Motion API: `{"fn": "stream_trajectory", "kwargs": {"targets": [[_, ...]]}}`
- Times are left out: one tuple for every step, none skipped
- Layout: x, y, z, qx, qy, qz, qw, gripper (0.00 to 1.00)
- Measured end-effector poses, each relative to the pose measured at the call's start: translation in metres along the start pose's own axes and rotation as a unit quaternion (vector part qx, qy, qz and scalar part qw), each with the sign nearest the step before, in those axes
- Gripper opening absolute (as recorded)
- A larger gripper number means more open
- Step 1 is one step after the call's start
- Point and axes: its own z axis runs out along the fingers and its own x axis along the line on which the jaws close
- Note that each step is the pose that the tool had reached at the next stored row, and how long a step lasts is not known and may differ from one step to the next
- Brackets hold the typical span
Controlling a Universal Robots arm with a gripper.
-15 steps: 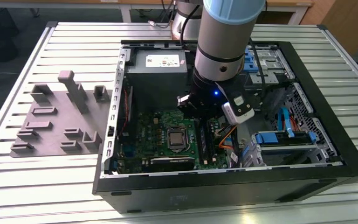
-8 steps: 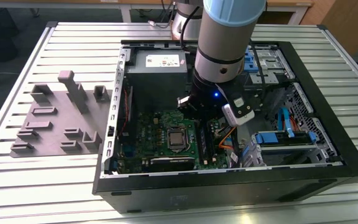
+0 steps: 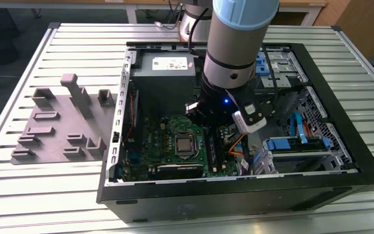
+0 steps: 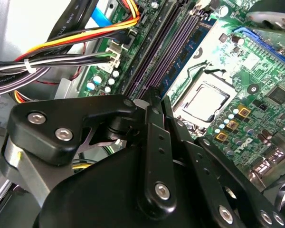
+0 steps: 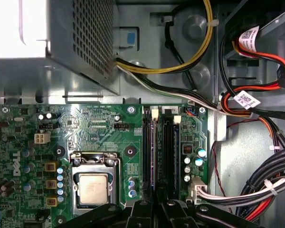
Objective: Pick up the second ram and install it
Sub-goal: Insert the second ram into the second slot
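My gripper (image 3: 211, 130) is down inside the open computer case (image 3: 343, 97), over the memory slots of the green motherboard (image 3: 154, 141). In both wrist views its black fingers (image 4: 154, 142) stand shut together on the thin edge of the second ram (image 5: 155, 152), a narrow bluish stick (image 4: 167, 52) standing on edge in a slot. The gripper (image 5: 154, 203) sits at the stick's near end (image 4: 151, 97). A second blue stick (image 5: 178, 152) stands in the slot alongside.
The processor socket (image 5: 94, 187) lies beside the slots. A power supply box (image 3: 164, 63) and cable bundles (image 5: 256, 95) crowd the case. Blue drive brackets (image 3: 291, 144) sit at the exterior view's right. A grey holder tray (image 3: 57, 126) rests on the slatted table outside the case.
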Motion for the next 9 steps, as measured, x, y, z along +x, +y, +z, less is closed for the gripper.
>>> {"fn": "stream_trajectory", "kwargs": {"targets": [[0.0, -0.0005, 0.0004, 0.0001, 0.0001, 0.0, 1.0, 0.14], [-0.0004, -0.0014, 0.0016, -0.0007, 0.0001, 0.0, 1.0, 0.14], [-0.0007, -0.002, 0.0029, -0.0012, 0.0, 0.001, 1.0, 0.14], [-0.0007, -0.0022, 0.0045, -0.0012, 0.0001, 0.002, 1.0, 0.14], [-0.0008, -0.0023, 0.0057, -0.0011, 0.0001, 0.003, 1.0, 0.14], [-0.0008, -0.0023, 0.0061, -0.0011, 0.0001, 0.003, 1.0, 0.14], [-0.0008, -0.0023, 0.0065, -0.0012, 0.0001, 0.003, 1.0, 0.14], [-0.0008, -0.0023, 0.0067, -0.0011, 0.0001, 0.004, 1.0, 0.14], [-0.0008, -0.0023, 0.0069, -0.0011, 0.0001, 0.004, 1.0, 0.14]]}}
